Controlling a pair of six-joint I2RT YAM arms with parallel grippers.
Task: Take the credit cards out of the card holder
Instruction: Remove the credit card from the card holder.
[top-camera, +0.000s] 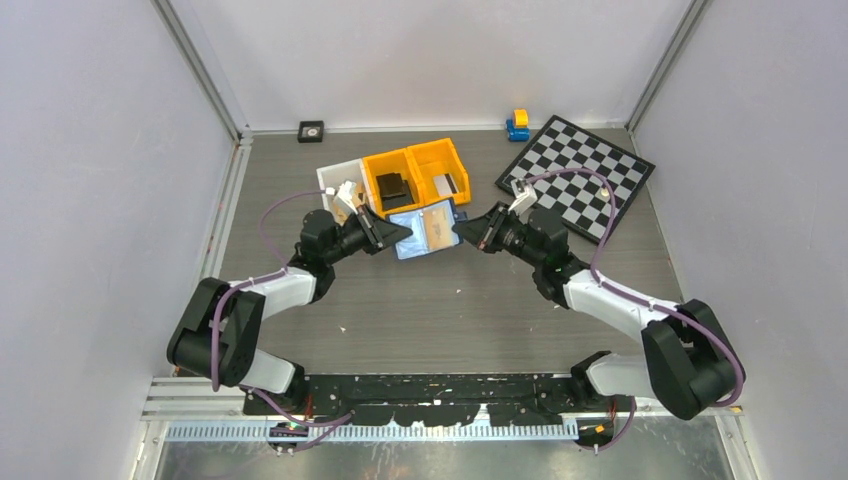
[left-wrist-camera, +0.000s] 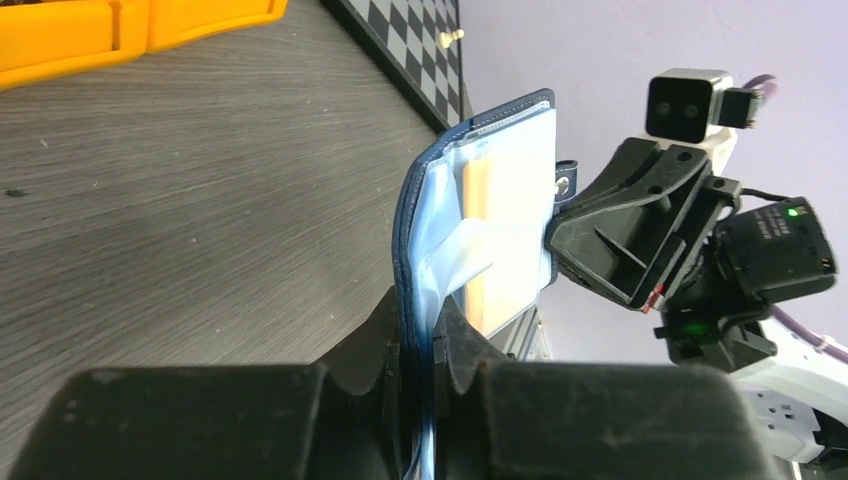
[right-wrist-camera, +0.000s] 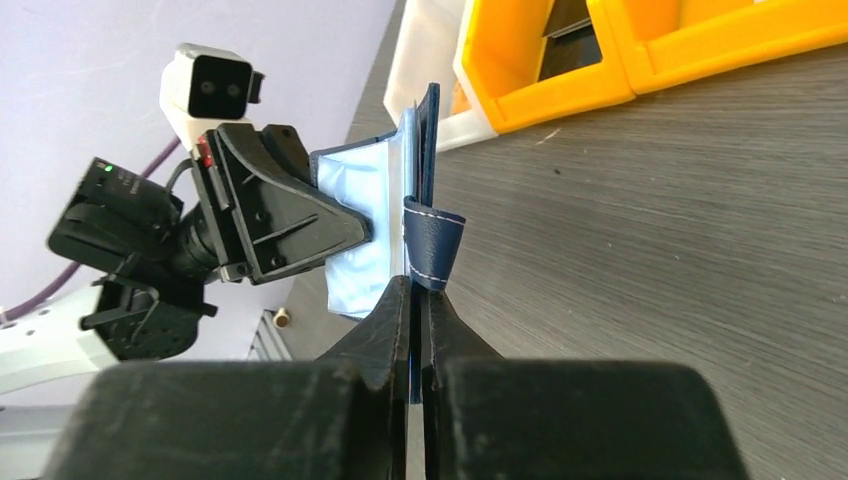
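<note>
Card holder (top-camera: 428, 230), inside up, stretches lengthwise between left gripper (top-camera: 401, 233) and right gripper (top-camera: 463, 231), both pinching it.

— Any lettering to read?
— None. The card holder (top-camera: 425, 229) is plain navy and pale blue, with no brand.
— The checkerboard (top-camera: 590, 170) at the tabletop's far right corner?
— Squares only, no numbers.
— The white slip (top-camera: 447, 184) in the orange bin (top-camera: 437, 147)?
— It has a dark stripe. That may be print, but it is too small to tell.
</note>
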